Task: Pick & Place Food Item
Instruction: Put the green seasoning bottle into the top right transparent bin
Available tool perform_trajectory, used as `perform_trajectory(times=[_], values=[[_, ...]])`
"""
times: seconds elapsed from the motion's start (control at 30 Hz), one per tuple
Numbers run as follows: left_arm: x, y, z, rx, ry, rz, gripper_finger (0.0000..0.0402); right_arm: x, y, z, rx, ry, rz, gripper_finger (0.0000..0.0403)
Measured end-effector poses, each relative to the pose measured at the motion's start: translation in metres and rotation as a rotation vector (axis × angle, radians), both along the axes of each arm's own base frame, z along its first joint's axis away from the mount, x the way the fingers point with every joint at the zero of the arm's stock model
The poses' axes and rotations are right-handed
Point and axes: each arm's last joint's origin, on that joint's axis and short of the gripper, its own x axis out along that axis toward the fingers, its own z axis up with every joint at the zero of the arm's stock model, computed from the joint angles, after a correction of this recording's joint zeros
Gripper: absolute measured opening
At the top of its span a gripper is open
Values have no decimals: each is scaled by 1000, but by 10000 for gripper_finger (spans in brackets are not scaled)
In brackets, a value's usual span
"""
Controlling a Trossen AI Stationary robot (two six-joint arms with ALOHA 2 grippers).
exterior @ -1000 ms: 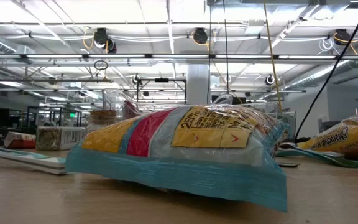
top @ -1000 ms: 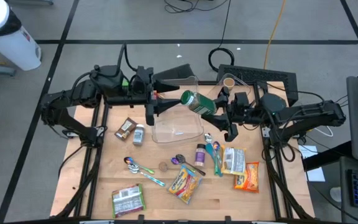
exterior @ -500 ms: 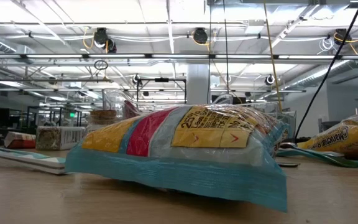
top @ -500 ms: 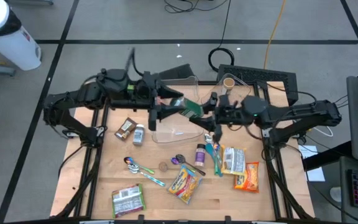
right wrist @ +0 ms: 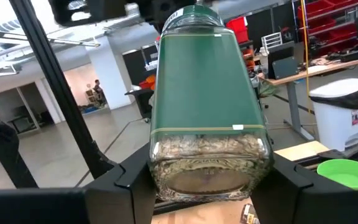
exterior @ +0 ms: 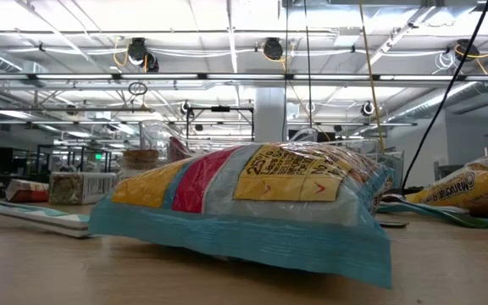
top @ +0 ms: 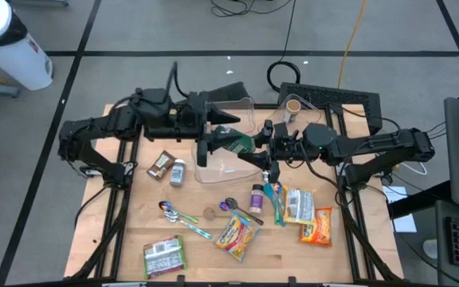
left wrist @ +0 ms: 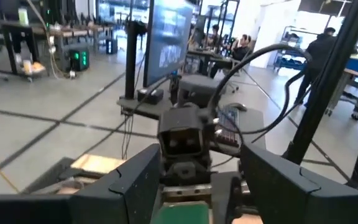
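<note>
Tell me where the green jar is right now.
High view: the green jar is held up mid-table between the left gripper and right gripper, above the clear container.

Readable only in the low view: large digits, seemingly "29", on the yellow panel of the blue, red and yellow plastic snack bag [exterior: 244, 207] at frame centre. At the right edge, "Maruchan", probably, on the yellow noodle packet [exterior: 468, 188]. Elsewhere nothing legible, not even on the green-labelled glass jar [right wrist: 207, 106].

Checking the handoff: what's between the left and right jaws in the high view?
The green-labelled jar, lying sideways over the clear container. The right gripper holds its base; the left gripper sits at the lid end. The right wrist view confirms it.
</note>
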Motion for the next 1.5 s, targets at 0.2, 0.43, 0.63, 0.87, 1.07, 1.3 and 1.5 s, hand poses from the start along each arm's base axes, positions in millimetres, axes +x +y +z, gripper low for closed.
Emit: perform_trajectory(times=[0.2,0.43,0.63,0.87,1.07,1.3,1.5], values=[[-25,5,18,65,-74,94,230,0,-1,0,0,-1,-3,188],[-58,9,20,14,31,181,230,-3,-6,6,-4,-49,-19,188],[-58,6,-1,-108,217,186,230,-8,-11,14,-4,-104,-34,188],[-42,0,-11,-101,268,162,230,-9,-11,16,-6,-125,-36,188],[-25,-1,-22,-116,304,159,230,-9,-11,16,-6,-128,-36,188],[-14,-2,-18,-124,227,135,230,-9,-11,16,-6,-129,-36,188],[-8,-2,-15,-99,177,94,230,-9,-9,17,-6,-136,-29,188]])
